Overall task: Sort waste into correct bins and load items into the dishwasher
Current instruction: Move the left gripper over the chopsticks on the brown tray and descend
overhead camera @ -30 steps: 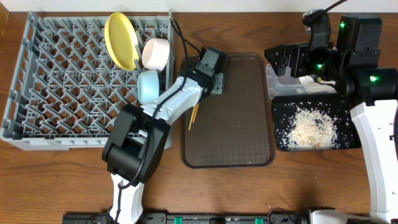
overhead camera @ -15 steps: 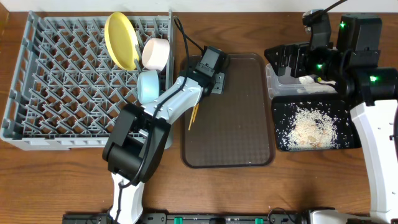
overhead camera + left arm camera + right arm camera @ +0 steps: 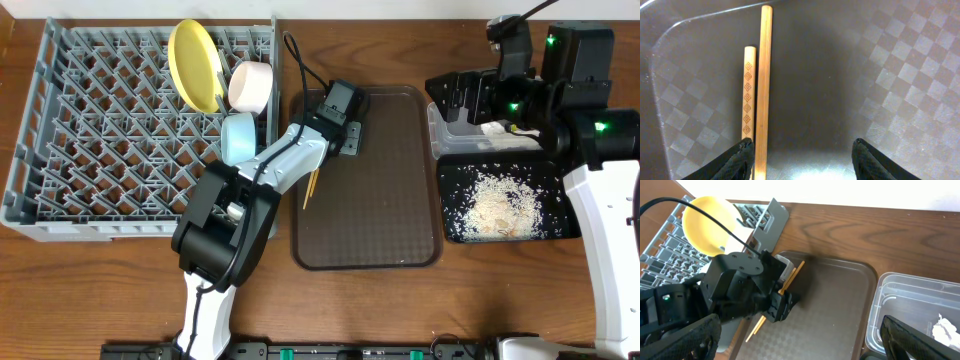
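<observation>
**Step in hand.** You were at the loading step, with the chopsticks (image 3: 763,75) as the target. They lay flat and side by side on the brown tray (image 3: 380,210), in its 10 o'clock corner, close against the rim.

**Left arm.** The left gripper (image 3: 802,150) hung low over that corner, jaws spread and holding nothing. In the wrist view the pair sat off-centre, at the 9 o'clock side of the gap. The plain stick lay just inside that side's finger, and the patterned one ran under its tip.

**Right arm.** The right gripper (image 3: 801,326) stood above the clear tub (image 3: 905,292) at the table's 2 o'clock, jaws wide and empty.

**Progress.**
- The yellow plate (image 3: 195,62), white bowl (image 3: 250,87) and light-blue bowl (image 3: 237,138) stood in the dish rack (image 3: 100,150), along its 3 o'clock edge.
- Rice grains (image 3: 495,205) lay in the black tray (image 3: 450,228).
- White crumpled matter showed in the tub.
- I could not find the cup.

**Next move, in my judgement.** Shift the left gripper toward 9 o'clock until both sticks sit between the fingers. Then lower it to the tray and close across them together. The thin sticks lie flat near the raised rim, so one may roll free or be missed.
</observation>
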